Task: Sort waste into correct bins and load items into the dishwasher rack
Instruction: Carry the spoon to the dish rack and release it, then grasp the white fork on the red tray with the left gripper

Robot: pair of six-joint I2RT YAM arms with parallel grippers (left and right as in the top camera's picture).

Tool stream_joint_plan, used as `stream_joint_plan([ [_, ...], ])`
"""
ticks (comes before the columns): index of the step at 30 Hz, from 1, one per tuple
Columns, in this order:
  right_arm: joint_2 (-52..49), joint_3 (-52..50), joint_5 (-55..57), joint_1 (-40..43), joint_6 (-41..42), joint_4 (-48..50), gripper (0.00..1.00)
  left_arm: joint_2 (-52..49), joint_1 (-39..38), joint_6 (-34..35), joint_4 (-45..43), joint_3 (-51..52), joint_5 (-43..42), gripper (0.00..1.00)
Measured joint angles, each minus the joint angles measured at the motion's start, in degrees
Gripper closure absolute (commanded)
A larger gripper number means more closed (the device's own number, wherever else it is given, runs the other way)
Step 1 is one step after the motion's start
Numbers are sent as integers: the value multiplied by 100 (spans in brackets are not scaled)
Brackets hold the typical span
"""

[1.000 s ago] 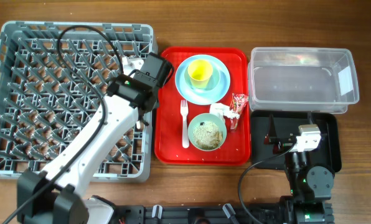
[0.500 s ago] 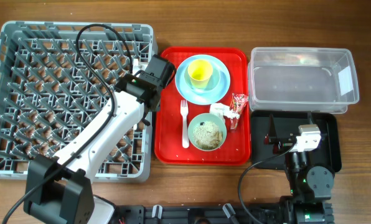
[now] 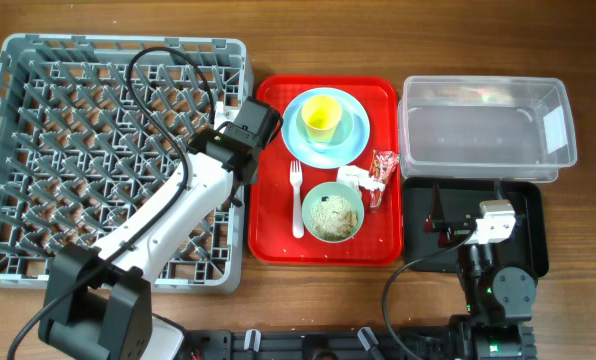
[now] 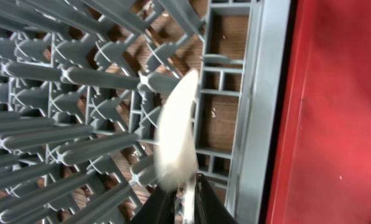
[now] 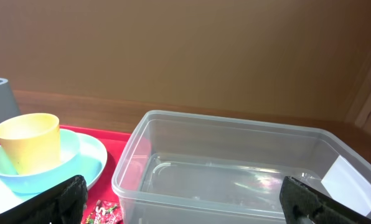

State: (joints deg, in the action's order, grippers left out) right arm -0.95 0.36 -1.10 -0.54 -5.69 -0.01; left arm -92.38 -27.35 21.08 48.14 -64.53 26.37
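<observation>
**Left pincer** [image 4: 184,190]: over the 3 o'clock edge of the rack [image 3: 118,42]. Its fingers [image 4: 205,198] are nearly together, with the handle of the white spoon [image 4: 176,130] between them. The spoon is blurred, so I cannot tell whether it is clamped or loose. Its bowl end points to 12 o'clock above the pegs. From overhead the wrist hides the spoon.

**Right pincer** [image 5: 182,186]: spread wide and empty above the black tray [image 3: 533,215] at 4 o'clock. The arm covers much of that tray.

**Red tray** [image 3: 273,230], centre:
- Blue plate [image 3: 353,150] at 12 o'clock, holding a small blue bowl [image 3: 350,122] and a yellow cup [image 3: 321,116].
- Green bowl [image 3: 313,197] at 6 o'clock, with pale scraps [image 3: 335,213] inside.
- Fork [image 3: 297,200] just beside it at 9 o'clock.
- Tissue [image 3: 353,177] and red wrapper [image 3: 382,172] at 3 o'clock, touching. The tissue partly overlaps the wrapper.

**Clear tub** [image 3: 478,85], 2 o'clock: it carries a white label [image 3: 555,125] at its 3 o'clock end, with no writing legible.

**Writing:** the wrapper's print is too small to read.

**Cut off:** in the right wrist view the plate runs off the 9 o'clock edge and the wrapper only peeps in at 7 o'clock.
</observation>
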Motion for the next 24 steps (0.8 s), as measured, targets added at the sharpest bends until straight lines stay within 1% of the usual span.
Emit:
stream_joint_plan([
  [3, 0, 0, 0, 0, 0, 0, 0, 0, 0, 15, -48, 0, 111, 71],
  [5, 0, 0, 0, 0, 0, 0, 0, 0, 0, 17, -131, 0, 197, 57],
  [7, 0, 0, 0, 0, 0, 0, 0, 0, 0, 7, -199, 0, 308, 57],
  [12, 0, 0, 0, 0, 0, 0, 0, 20, 0, 94, -9, -63, 437, 63],
  [14, 0, 0, 0, 0, 0, 0, 0, 103, 0, 164, 243, -177, 262, 62],
  [16, 0, 0, 0, 0, 0, 0, 0, 315, 0, 208, 348, -286, -133, 60],
  [18, 0, 0, 0, 0, 0, 0, 0, 601, 0, 236, 365, -378, -688, 42],
  [20, 0, 0, 0, 0, 0, 0, 0, 922, 0, 236, 365, -442, -1368, 21],
  [21, 0, 0, 0, 0, 0, 0, 0, 1080, 0, 280, 345, -463, -1744, 4],
  [22, 0, 0, 0, 0, 0, 0, 0, 1196, 0, 297, 306, -481, -2076, 0],
  [24, 0, 0, 0, 0, 0, 0, 0, 1305, 0, 332, 223, -498, -2592, 0],
])
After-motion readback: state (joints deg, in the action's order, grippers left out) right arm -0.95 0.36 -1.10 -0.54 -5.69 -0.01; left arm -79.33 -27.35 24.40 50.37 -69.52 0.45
